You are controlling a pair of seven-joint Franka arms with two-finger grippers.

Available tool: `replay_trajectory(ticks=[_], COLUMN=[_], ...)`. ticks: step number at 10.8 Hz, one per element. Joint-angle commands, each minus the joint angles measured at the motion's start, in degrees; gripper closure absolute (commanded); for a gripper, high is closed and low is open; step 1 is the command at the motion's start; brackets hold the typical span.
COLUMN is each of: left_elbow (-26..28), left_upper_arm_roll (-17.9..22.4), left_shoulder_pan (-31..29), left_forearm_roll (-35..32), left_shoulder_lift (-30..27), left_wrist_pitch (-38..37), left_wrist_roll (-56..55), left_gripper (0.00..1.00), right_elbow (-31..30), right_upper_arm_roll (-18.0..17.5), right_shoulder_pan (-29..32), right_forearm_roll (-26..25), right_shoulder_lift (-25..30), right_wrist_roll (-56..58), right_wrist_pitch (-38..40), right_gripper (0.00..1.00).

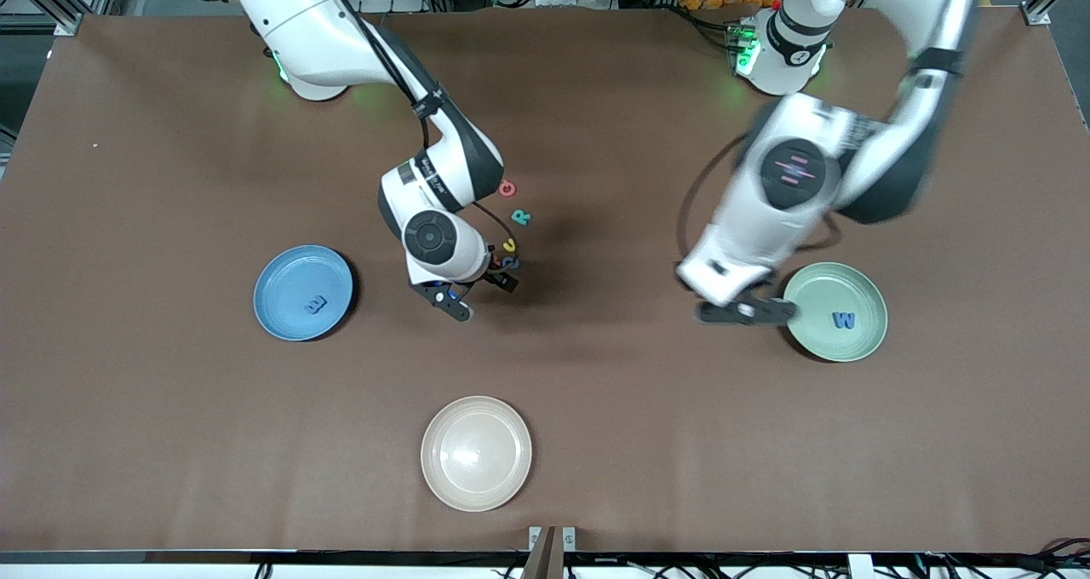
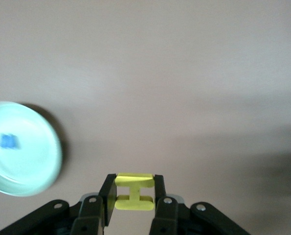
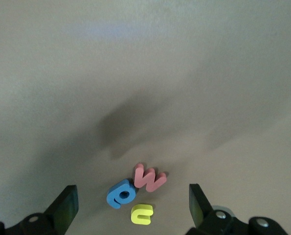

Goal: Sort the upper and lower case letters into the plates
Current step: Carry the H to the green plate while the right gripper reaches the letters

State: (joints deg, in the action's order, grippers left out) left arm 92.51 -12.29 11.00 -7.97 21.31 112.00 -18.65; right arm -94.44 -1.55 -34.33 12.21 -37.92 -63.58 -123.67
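The left arm bends down from its base and hangs its left gripper (image 1: 748, 310) just beside the rim of the mint green plate (image 1: 860, 346), over the brown table (image 1: 596, 409). Its fingers (image 2: 107, 195) are clamped on a flat yellow H (image 2: 134, 191). A blue W (image 1: 843, 320) lies in that shallow, glossy plate.

The right arm curls down mid-table, its right gripper (image 1: 481, 294) spread wide and empty above a cluster of small chunky letters: a pink w (image 3: 149, 178), a blue lowercase letter (image 3: 121, 193) and a yellow c (image 3: 141, 214). A red round letter (image 1: 507, 189) and a teal R (image 1: 520, 216) lie farther from the camera. The blue plate (image 1: 289, 319) holds a blue letter (image 1: 316, 305). A cream plate (image 1: 476, 453) sits nearest the camera.
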Motion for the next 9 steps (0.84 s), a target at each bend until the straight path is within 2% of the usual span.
replay_trajectory(ticks=[1, 2, 5, 7, 9], left_elbow=[4.8, 5.1, 5.7, 5.7, 5.7], left_upper_arm_roll=[-0.5, 0.6, 8.7, 11.1, 12.5], left_shoulder_pan=[-9.2, -10.5, -10.6, -10.8, -10.8], left_forearm_roll=[-0.5, -0.5, -0.3, 2.8, 5.1], left_shoulder_lift=[-2.8, -1.9, 4.3, 8.1, 10.7], left_wrist_pitch=[-0.3, -0.2, 2.2, 4.5, 5.7], left_wrist_roll=[20.0, 25.3, 32.9, 33.2, 33.1], left_gripper=[1.0, 1.0, 1.0, 1.0, 1.0], right_elbow=[-2.1, -3.5, -5.6, -5.8, -5.8], right_upper_arm_roll=[0.2, 0.2, 0.2, 0.2, 0.2], right_shoulder_pan=[0.1, 0.2, 0.9, 0.3, -0.2], right_forearm_roll=[0.5, 0.6, 0.7, 2.6, 2.9], right_shoulder_lift=[0.2, 0.2, 0.1, -0.2, -0.1], right_wrist_roll=[-2.2, -5.4, -16.6, -21.7, -21.9], right_wrist_pitch=[-1.0, -3.7, -8.7, -10.3, -10.0], right_gripper=[0.0, 0.0, 0.0, 0.0, 0.0])
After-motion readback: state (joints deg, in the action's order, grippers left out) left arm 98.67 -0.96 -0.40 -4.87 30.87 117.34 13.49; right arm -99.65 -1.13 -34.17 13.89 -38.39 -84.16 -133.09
